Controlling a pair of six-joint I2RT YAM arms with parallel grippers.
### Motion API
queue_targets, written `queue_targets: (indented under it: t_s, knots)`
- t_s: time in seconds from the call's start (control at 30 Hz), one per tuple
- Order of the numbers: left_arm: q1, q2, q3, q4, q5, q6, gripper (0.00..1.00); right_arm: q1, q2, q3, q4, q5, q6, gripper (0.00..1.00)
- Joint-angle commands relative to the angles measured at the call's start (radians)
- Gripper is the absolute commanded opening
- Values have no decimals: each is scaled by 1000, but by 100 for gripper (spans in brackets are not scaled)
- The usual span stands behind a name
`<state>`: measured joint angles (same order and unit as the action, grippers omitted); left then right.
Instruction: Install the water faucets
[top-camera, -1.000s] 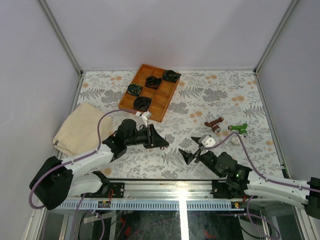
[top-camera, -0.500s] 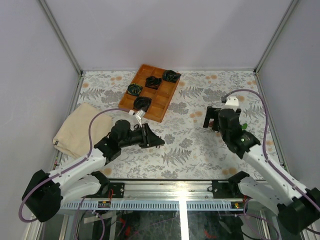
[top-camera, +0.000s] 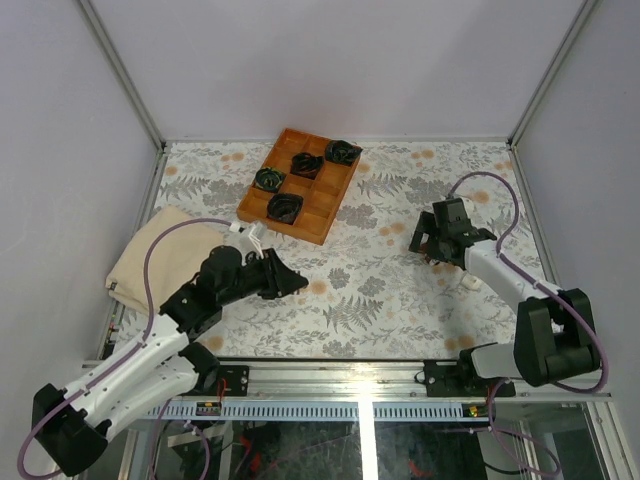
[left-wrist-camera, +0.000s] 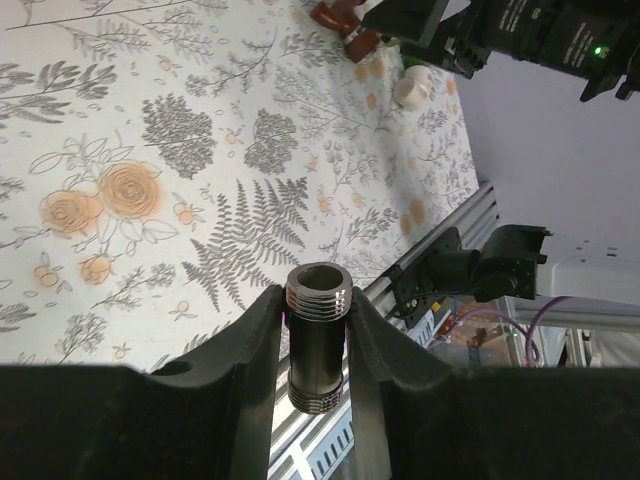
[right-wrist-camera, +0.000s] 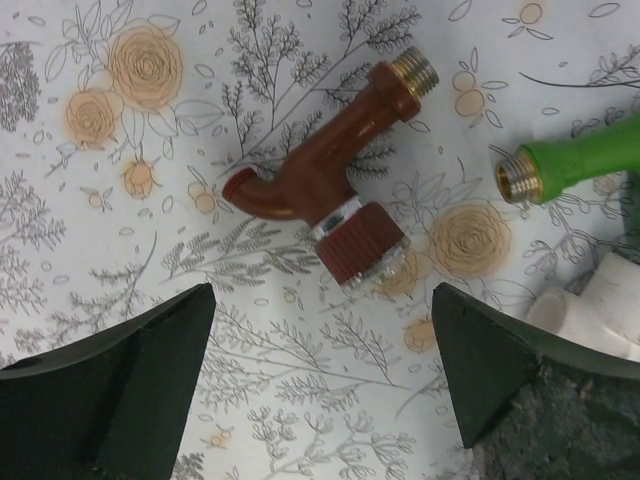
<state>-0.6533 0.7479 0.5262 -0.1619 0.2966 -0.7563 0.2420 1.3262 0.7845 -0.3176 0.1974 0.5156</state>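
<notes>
Wide-open right gripper (right-wrist-camera: 320, 300) above red-brown faucet (right-wrist-camera: 322, 172), likely light and rigid; grasp its body. Left gripper (left-wrist-camera: 317, 300) pinches a threaded sleeve (left-wrist-camera: 317, 350).

A brown wooden tray with little boxes inside (top-camera: 322, 205) sits at the far side of the table. Four black-and-green curly bundles (top-camera: 306, 163) lie in it, each in its own box. The other boxes have nothing in them.

A soft folded cream cloth (top-camera: 160, 255) lies on the left, near the tray but not touching it.

The white table cover with grey ferns and orange roses (top-camera: 400, 290) goes all over the table.

A small white round piece (left-wrist-camera: 411, 88) lies on the cover on the right side.

A short dark metal tube with ridged ends (left-wrist-camera: 318, 345) is up off the table, standing straight.
</notes>
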Motion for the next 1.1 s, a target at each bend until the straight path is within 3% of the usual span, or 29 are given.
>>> queue_targets:
  t_s: [0.0,0.3,0.77,1.07]
  knots:
    - [7,-36,55,-65,-67,53,0,-7,66,74,67,60,87,93]
    - [7,-97,109,-190,-157,105,0,-10,224,170,58,208,176,84]
    - [7,-143,93,-223,-181,98,0,0,323,161,59,-19,56,52]
    - [7,-121,83,-203,-170,77,0,226,366,185,-27,-46,-105,46]
